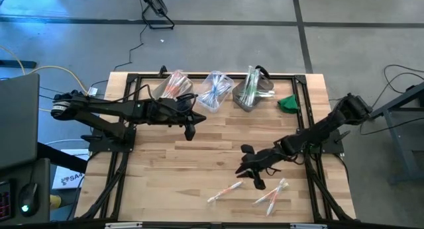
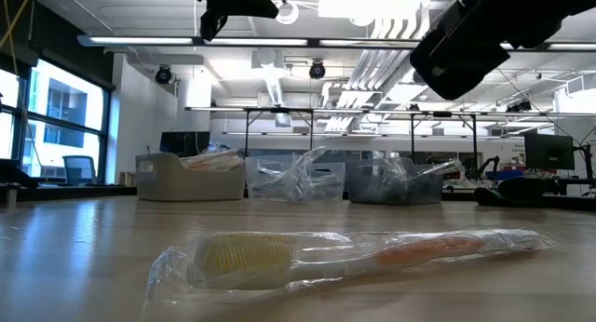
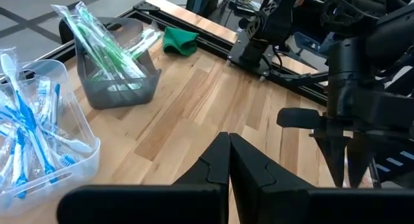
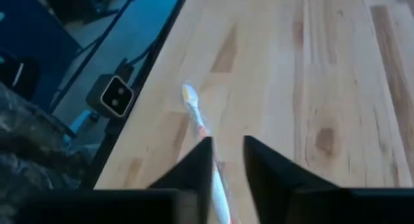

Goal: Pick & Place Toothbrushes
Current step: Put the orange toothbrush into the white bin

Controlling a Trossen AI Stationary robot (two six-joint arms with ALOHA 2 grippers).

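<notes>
Wrapped toothbrushes lie on the wooden table near its near edge: one with an orange handle (image 1: 225, 191) (image 2: 372, 257) (image 4: 193, 107), and a small cluster (image 1: 271, 192) to its right. My right gripper (image 1: 256, 180) (image 4: 226, 153) hovers open above the single toothbrush's handle end, a finger on either side of its line, well clear of the table as the low view shows (image 2: 466, 43). My left gripper (image 1: 190, 131) (image 3: 228, 140) is shut and empty, raised in front of the bins at the far side.
Three bins stand along the far edge: one with orange toothbrushes (image 1: 173, 85), a clear one with blue (image 1: 215, 90) (image 3: 39, 133), a grey one with green (image 1: 252, 90) (image 3: 116, 75). A small green object (image 1: 288, 103) (image 3: 180, 41) lies right of them. Bare wood spans the table's middle.
</notes>
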